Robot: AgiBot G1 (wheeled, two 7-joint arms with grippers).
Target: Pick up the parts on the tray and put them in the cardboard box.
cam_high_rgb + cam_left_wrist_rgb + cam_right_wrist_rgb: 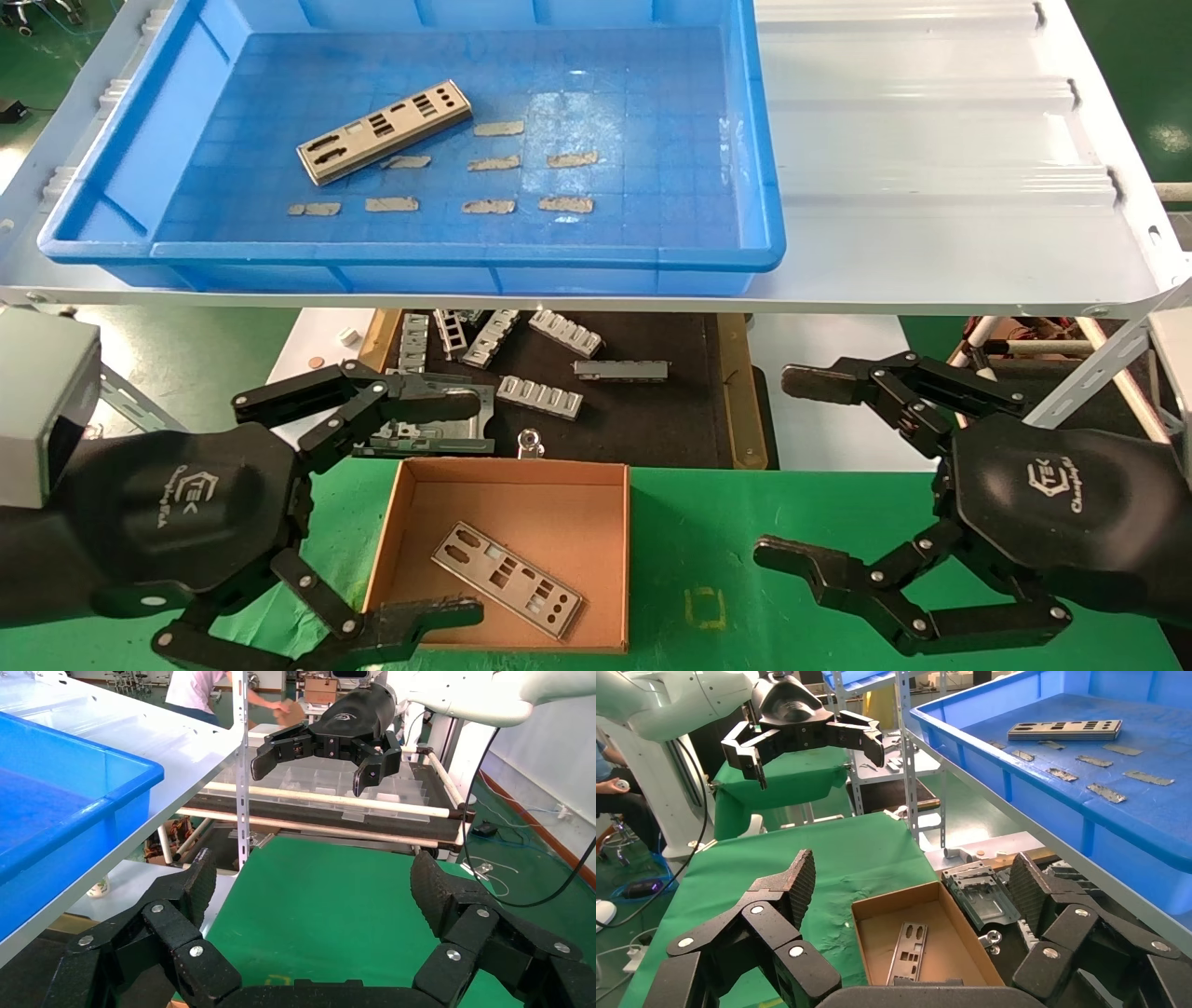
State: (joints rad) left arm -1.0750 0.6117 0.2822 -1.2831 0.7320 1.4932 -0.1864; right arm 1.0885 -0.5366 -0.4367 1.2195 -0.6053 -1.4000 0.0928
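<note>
Parts: we see one part [384, 130] lying at an angle in the tray [121, 163], upper left of frame, w/ grey tape strips [498, 128] scattered beside it on the grid floor. Another part [507, 579] lies flat in the cardboard box [515, 477], bottom centre. Our left gripper [358, 508] hovers lower left over the box's left edge, fingers spread wide, holding nothing. Our right gripper [787, 471] sits lower right above the green mat [698, 531], also wide apart & empty. Grey brackets [540, 396] lie on the dark mat [643, 419] behind the box.
</note>
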